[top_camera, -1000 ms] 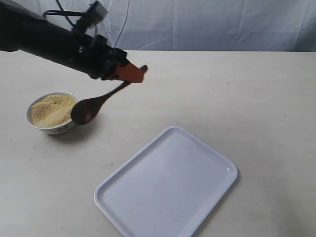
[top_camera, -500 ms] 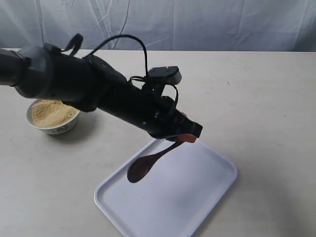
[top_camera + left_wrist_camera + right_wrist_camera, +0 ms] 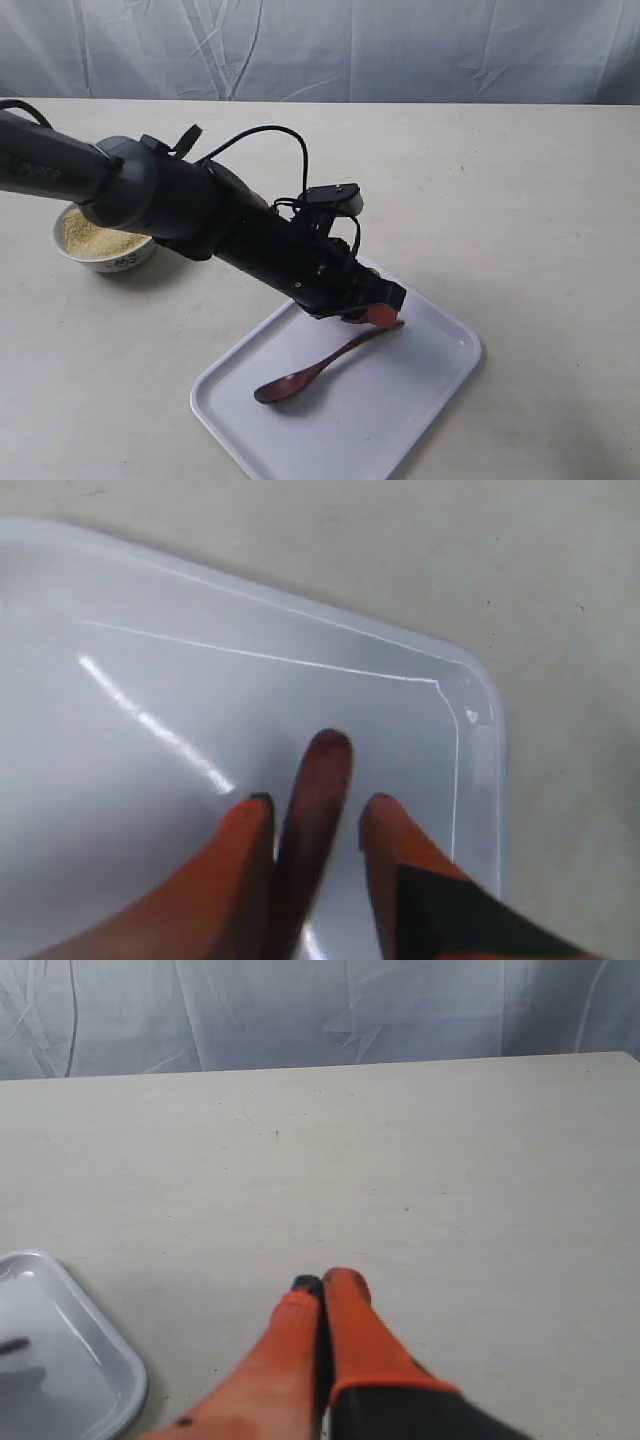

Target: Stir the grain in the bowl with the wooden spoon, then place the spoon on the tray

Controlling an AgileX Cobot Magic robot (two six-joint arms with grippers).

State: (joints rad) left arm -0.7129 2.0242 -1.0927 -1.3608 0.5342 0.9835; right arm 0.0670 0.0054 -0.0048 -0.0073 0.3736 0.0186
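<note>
Wooden spoon (image 3: pixel 318 369) lying flat on tray (image 3: pixel 405 400), handle tip between slightly parted fingers of left gripper (image 3: pixel 316 801), scoop farthest from it; right gripper (image 3: pixel 323 1282) closed, empty

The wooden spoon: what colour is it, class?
The wooden spoon is dark reddish-brown, shown best in the exterior view.

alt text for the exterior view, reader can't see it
A black robot arm reaches from the left, its left gripper low over a white tray, jaws at the handle end of a dark wooden spoon lying on the tray. A white bowl of grain sits on the beige table at far left.
</note>
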